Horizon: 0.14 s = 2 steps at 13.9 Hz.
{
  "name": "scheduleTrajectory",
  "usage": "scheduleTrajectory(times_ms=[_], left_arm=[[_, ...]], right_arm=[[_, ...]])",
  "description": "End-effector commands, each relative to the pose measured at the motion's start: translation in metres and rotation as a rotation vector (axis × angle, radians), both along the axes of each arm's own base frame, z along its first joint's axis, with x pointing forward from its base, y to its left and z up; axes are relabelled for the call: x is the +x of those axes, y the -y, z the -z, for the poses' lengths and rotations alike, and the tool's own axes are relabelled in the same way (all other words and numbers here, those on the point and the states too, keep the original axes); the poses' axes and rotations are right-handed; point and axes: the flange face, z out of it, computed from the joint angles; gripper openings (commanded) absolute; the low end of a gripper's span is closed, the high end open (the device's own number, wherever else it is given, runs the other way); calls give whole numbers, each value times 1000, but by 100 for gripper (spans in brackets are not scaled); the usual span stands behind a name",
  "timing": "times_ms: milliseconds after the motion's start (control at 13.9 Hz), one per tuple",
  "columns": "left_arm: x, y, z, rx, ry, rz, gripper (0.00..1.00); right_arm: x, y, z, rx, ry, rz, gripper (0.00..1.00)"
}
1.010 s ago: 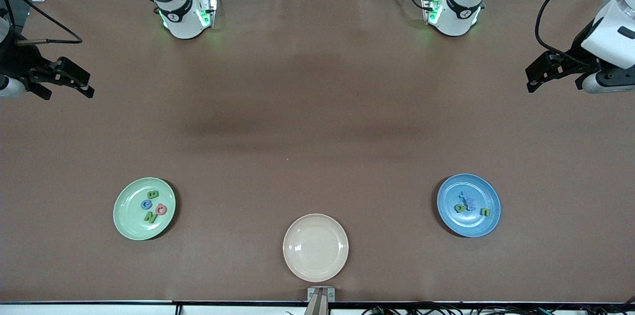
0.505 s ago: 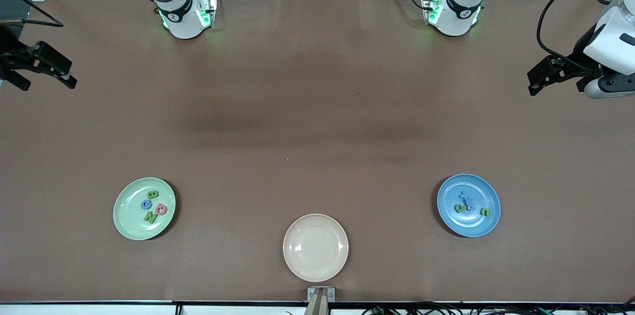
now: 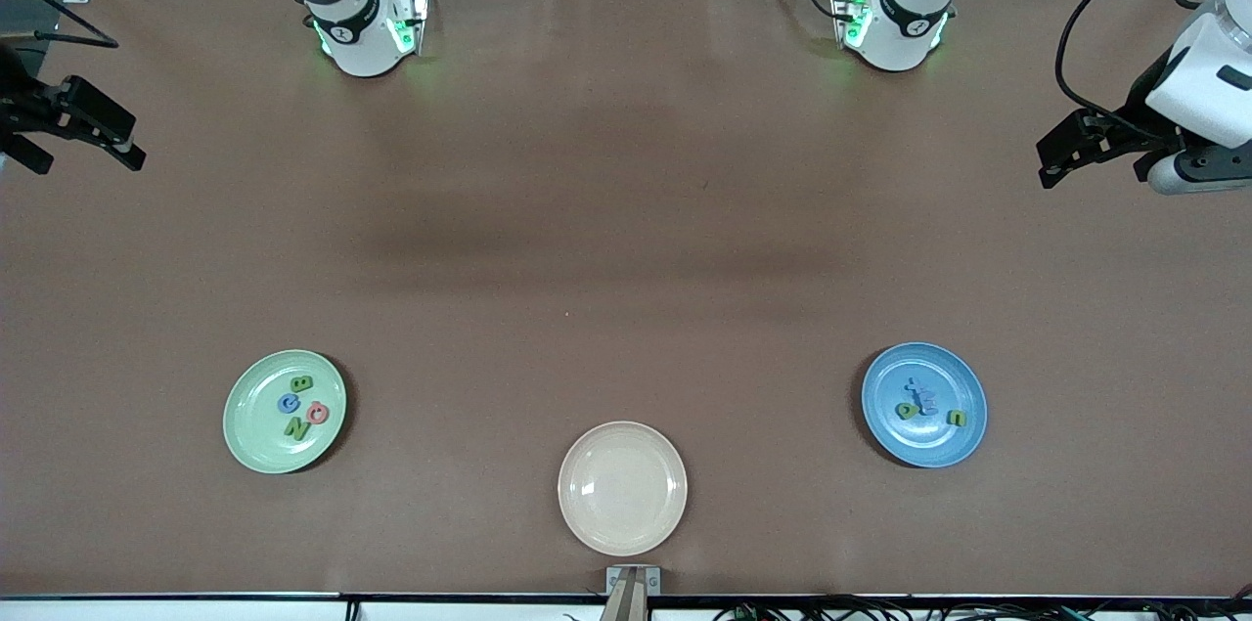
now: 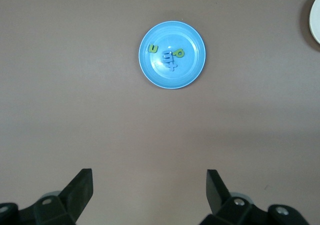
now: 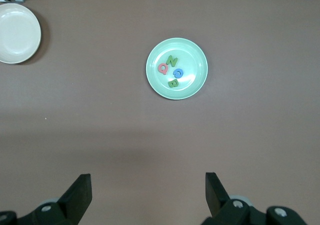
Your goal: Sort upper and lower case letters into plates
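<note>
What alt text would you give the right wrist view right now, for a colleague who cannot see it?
A round glossy pale green plate on the brown table holds four small letters: red Q, green N, blue G, green B. The open right gripper hangs over bare table; an empty cream-beige plate sits at the edge.

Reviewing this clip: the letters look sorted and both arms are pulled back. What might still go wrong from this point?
Little is left to disturb, so the risks seem small.
1. In the glossy round blue plate, the blue letter pieces lie bunched and touching, so a check could misread or miscount them.
2. The left gripper and right gripper, both open, hang over the table's ends; a low sweep back in could nudge the pale green plate.
</note>
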Motion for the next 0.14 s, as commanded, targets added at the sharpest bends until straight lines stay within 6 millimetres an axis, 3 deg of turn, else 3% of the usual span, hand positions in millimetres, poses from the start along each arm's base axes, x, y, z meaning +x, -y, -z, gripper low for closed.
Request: scheduleTrajectory(times_ms=[0, 72], left_arm=[[1, 3, -5, -4, -5, 17, 100], [0, 4, -4, -5, -8, 17, 100]], right_arm=[[22, 8, 27, -5, -44, 10, 100], [27, 8, 20, -6, -27, 10, 100]])
